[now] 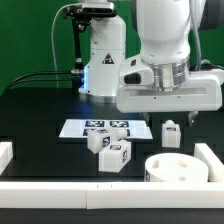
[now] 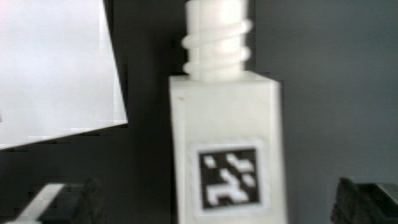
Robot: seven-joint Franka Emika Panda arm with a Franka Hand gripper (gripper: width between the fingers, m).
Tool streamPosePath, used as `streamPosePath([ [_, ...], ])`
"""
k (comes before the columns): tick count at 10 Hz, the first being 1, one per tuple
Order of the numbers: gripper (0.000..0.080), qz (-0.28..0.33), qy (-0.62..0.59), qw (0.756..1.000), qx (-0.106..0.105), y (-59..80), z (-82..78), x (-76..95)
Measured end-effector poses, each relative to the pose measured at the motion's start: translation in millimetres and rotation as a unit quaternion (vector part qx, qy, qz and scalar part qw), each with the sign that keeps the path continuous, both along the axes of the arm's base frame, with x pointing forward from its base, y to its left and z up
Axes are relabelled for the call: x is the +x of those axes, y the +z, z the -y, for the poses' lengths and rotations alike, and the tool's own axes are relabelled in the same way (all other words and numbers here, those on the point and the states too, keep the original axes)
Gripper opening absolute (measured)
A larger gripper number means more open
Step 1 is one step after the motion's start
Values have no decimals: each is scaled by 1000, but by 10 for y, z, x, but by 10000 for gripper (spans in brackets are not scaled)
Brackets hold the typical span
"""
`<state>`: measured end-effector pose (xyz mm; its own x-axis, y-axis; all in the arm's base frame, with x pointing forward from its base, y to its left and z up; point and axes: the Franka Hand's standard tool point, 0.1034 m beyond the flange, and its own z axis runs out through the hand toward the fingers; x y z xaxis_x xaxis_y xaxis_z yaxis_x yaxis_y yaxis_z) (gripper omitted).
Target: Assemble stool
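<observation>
A white stool leg point(image 2: 228, 130) with a threaded peg at one end and a black-and-white tag lies between my fingers in the wrist view. My gripper point(image 2: 217, 205) is open, with dark fingertips point(image 2: 63, 205) on either side of the leg and a gap on both sides. In the exterior view my gripper point(image 1: 172, 119) hangs just above this leg point(image 1: 171, 134), to the right of the table's middle. Two more legs point(image 1: 100, 141) point(image 1: 116, 154) lie near the centre. The round white seat point(image 1: 172, 169) lies at the front right.
The marker board point(image 1: 104, 127) lies flat behind the two loose legs and also shows in the wrist view point(image 2: 54, 70). White border rails point(image 1: 70, 185) run along the front and both sides. The robot base point(image 1: 105, 60) stands at the back.
</observation>
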<state>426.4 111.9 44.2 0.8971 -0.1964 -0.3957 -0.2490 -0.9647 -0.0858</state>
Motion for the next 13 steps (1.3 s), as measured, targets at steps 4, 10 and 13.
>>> streamPosePath([
  [4, 648, -99, 58, 993, 41, -135, 2, -14],
  [10, 648, -267, 0, 962, 53, -249, 144, -83],
  [13, 648, -274, 3, 961, 45, -291, -75, 12],
])
